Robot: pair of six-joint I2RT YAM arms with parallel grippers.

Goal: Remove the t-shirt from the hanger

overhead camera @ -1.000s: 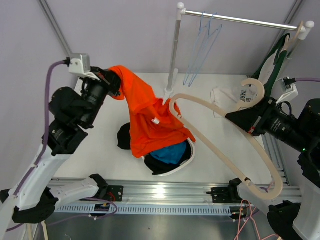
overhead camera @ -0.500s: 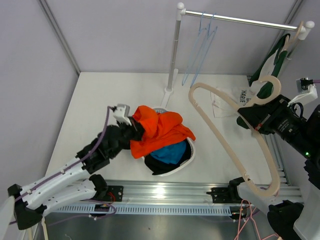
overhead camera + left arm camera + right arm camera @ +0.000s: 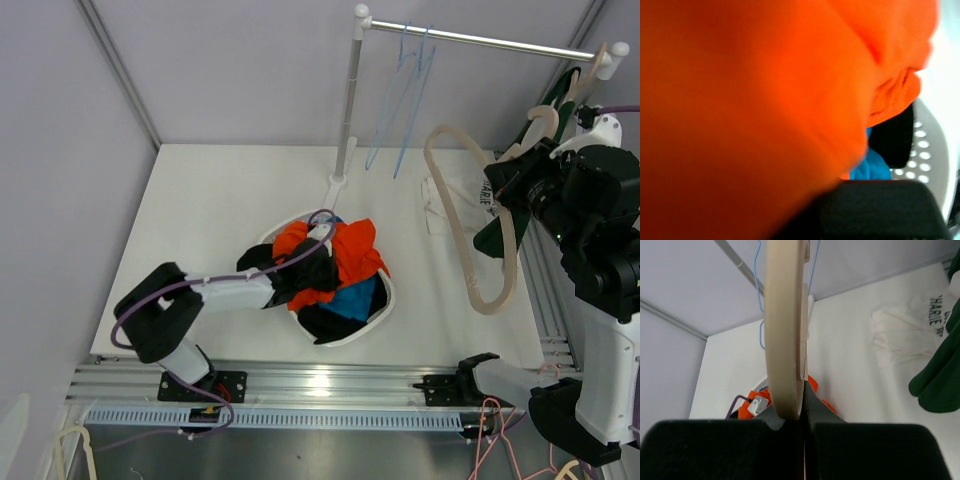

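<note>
T-shirt [image 3: 350,250] is bunched in the basket [image 3: 350,342] with left gripper [image 3: 318,268] pinched on it, right gripper [image 3: 802,405] clamping the bare hanger [image 3: 785,315] way off the basket's right.

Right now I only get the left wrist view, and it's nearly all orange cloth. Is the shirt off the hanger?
Observer: Yes. The hanger is bare, gripped by the right claw and held up at the right side.
Operator: Where is the shirt, then?
Observer: The shirt lies bunched in the white basket, on top of blue and black clothes.
Operator: Anything else lying around?
Observer: A white printed cloth lies flat on the table, at the right.
</note>
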